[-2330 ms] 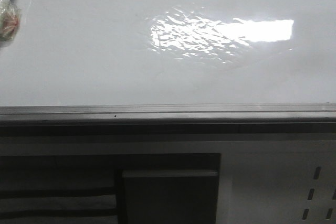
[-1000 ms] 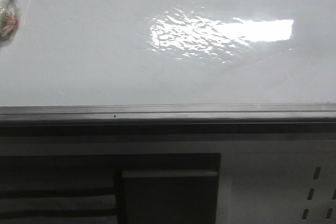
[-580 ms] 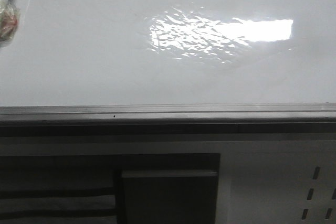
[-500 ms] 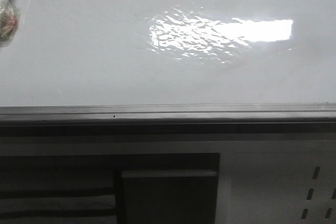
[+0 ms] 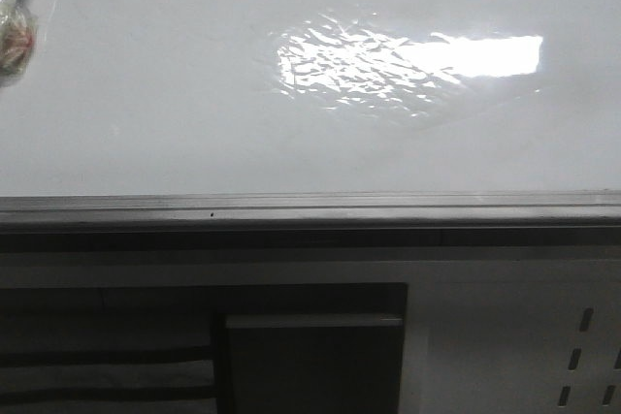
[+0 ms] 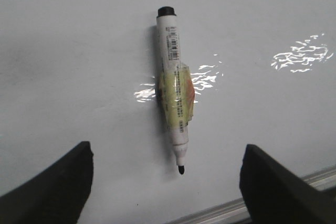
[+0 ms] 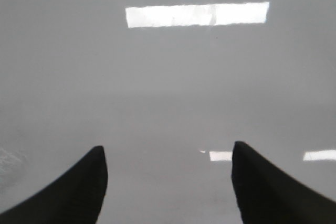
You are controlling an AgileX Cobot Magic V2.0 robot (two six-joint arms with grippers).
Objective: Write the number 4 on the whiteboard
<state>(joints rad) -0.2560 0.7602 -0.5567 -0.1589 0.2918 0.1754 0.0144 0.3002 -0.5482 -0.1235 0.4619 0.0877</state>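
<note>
While you look through the left wrist view, you see the marker (image 6: 175, 98) lying flat on the whiteboard (image 6: 73, 56), uncapped, its black tip toward the grey edge rail (image 6: 231, 211) and its black end cap pointing away from it. A band of yellowish tape with a reddish patch wraps the white barrel near the middle. Your left gripper (image 6: 167, 182) stands spread wide, its two dark fingers (image 6: 58, 187) flanking the marker's tip end at a clear gap on either side; nothing is held, and the marker lies ahead of the fingertips, roughly centred between them, not touching either one.

Your right gripper (image 7: 168, 182) is likewise parted and empty, with only plain glossy board (image 7: 168, 77) and reflected ceiling lights ahead of it.

From the front view, you get the whiteboard (image 5: 194, 94) filling the upper half, with a bright rippled reflection (image 5: 388, 60) right of centre and the rail (image 5: 310, 206) running across below it. The marker (image 5: 15, 7) shows only at the far upper left corner, partly cut off. No black stroke of a number 4 shows on the board in any view. Neither arm appears in the front view.
</note>
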